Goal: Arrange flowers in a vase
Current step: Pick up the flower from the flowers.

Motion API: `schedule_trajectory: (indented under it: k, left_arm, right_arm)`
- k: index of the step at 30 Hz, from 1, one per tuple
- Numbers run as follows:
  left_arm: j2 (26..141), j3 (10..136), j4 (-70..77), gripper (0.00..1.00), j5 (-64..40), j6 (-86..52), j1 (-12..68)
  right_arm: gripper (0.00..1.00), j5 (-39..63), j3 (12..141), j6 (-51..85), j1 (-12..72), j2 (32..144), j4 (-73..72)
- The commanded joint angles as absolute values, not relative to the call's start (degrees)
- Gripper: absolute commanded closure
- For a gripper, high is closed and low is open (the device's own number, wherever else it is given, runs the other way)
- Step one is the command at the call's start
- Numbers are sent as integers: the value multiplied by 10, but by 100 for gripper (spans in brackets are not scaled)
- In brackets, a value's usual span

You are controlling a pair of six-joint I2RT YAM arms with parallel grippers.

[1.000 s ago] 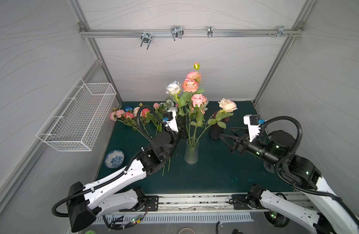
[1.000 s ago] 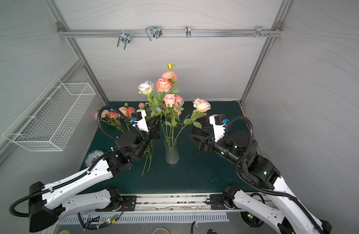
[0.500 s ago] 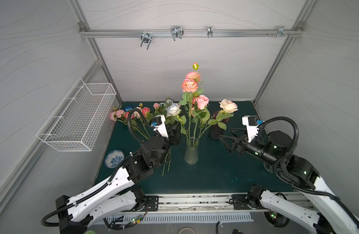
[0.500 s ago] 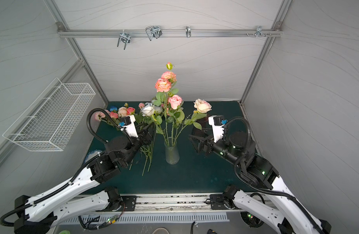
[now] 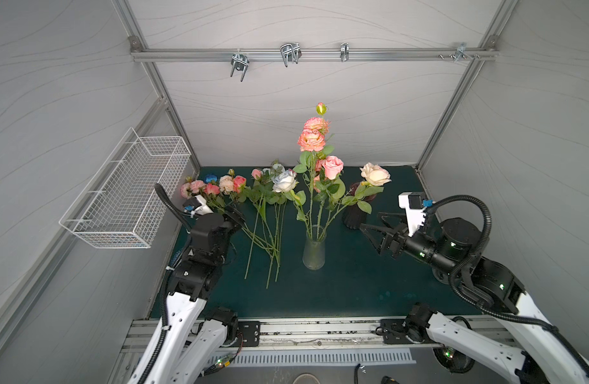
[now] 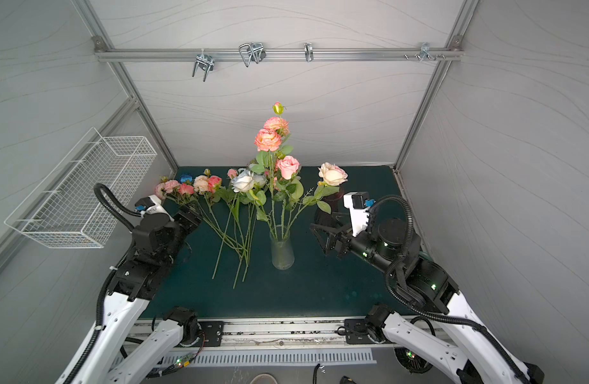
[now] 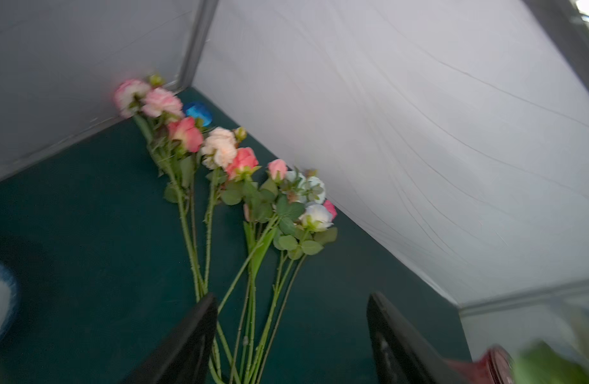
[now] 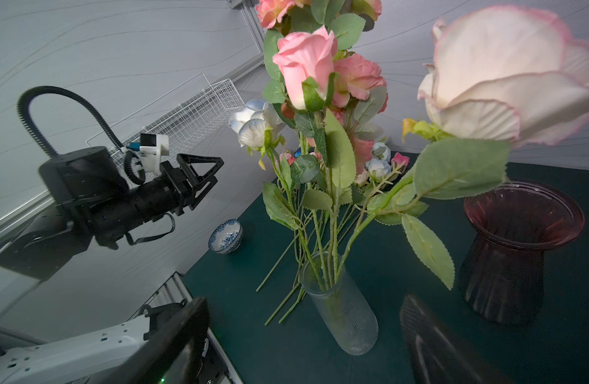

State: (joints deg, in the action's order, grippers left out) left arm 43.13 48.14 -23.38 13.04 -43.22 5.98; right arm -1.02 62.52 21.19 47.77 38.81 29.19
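Green mat (image 5: 353, 292) | clear vase (image 5: 313, 252) mid-mat holds several flowers (image 5: 311, 141) | loose stems (image 5: 226, 184) lie beside it, unplaced | left gripper (image 7: 291, 301) wide, empty | right gripper (image 5: 371, 222) wide, empty | judged roughly halfway

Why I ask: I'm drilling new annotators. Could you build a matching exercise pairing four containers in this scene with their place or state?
Column 1
1. clear ribbed glass vase
2. dark red fluted glass vase
3. blue-and-white patterned ceramic bowl
4. white wire basket

Column 2
A. hangs on the grey left side wall
B. stands stemless, right of the clear vase
C. holds upright long-stemmed flowers
D. rests on the dark green mat by that wall's foot

Pairs: 1-C, 2-B, 3-D, 4-A
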Motion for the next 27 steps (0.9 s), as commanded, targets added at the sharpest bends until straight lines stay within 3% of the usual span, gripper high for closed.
schedule_trajectory:
  k: [1,6,12,18,27]
  left_arm:
    - [531,471,-244,27,-90,-514,-20]
    - [717,533,-250,28,-102,-467,-22]
    - [851,588,-280,27,-42,-412,7]
    - [937,642,-300,28,50,-369,57]
    - [1055,708,-363,42,147,-329,87]
  right_arm:
    - [9,-9,622,214,476,379,291]
    - [9,-9,624,213,476,375,298]
    - [9,-11,621,211,475,373,298]
    - [9,-7,619,212,476,377,296]
    - [9,-14,621,213,475,361,307]
